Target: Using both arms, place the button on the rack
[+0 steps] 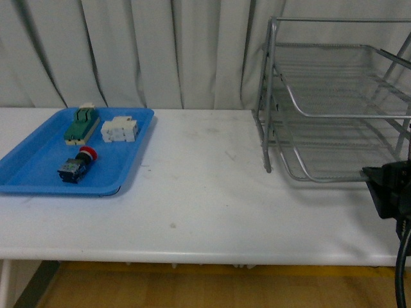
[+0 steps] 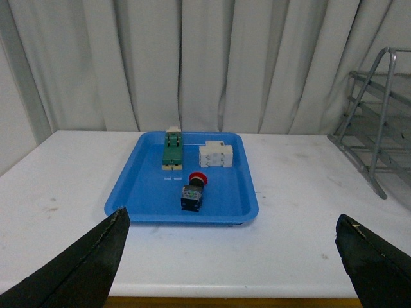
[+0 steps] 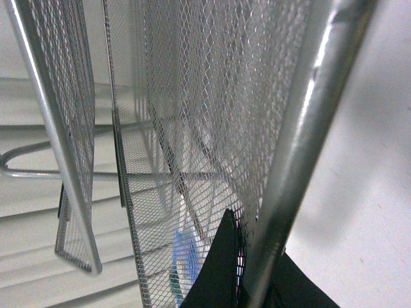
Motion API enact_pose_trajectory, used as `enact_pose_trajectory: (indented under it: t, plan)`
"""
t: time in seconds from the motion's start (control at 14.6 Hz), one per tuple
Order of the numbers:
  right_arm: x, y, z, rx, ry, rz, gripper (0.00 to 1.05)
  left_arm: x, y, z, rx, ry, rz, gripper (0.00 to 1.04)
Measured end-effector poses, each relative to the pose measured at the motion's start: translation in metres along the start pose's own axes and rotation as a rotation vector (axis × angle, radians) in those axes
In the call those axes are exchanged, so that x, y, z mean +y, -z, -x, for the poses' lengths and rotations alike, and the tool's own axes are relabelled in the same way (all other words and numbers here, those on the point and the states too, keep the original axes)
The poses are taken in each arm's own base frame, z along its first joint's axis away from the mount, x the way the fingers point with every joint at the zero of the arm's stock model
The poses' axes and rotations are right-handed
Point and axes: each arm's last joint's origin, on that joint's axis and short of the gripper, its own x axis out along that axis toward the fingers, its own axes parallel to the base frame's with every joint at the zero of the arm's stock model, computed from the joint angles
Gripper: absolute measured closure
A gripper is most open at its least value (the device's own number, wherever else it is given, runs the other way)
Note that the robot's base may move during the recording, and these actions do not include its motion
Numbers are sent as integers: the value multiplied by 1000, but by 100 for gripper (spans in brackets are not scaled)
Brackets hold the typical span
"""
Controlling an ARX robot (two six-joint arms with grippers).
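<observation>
The left tool hangs with its two black fingers spread wide apart and holds nothing; only the table lies below the gap. Straight ahead of it, near the table's left end, sits a blue tray. The button lies on its side in the near part of that tray, with its red cap turned toward the far edge and its dark body toward the tool. Behind the button, at the far end of the tray, a green-and-beige block lies on the left and a white terminal block just beside it on the right. Neither touches the button.

The right tool is pressed up close to the rack. In the right wrist view a silver tube of the frame runs down between two dark parts of the tool, with mesh to its left and the white table to its right. I cannot tell whether the tool is closed on that tube or merely around it. From the front, the right arm shows as a black block at the table's right edge, low against the front of the rack.

The rack stands upright at the right end of the table, well apart from the tray, its three mesh tiers bare. Pale curtains hang behind the table.
</observation>
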Motion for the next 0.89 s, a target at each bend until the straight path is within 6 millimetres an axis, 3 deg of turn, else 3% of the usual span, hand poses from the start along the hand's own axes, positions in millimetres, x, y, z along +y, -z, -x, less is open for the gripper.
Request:
enact_pose_trajectory:
  t: [0.21,0.34,0.48,0.68,0.89]
  plan:
    - [-10,3,26,5,8,12,99,0,0,0,0,0,0,7]
    - [-10,3,33,1,26,99,75,0,0,0,0,0,0,7]
    - [5,0,46,-50,5,269,46,0,0,0,0,0,0,7]
    - [4,12,81,-37,105,469,5,0,0,0,0,0,0,7]
    - [9,27,119,-95,171,604,6,0,0,0,0,0,0,7]
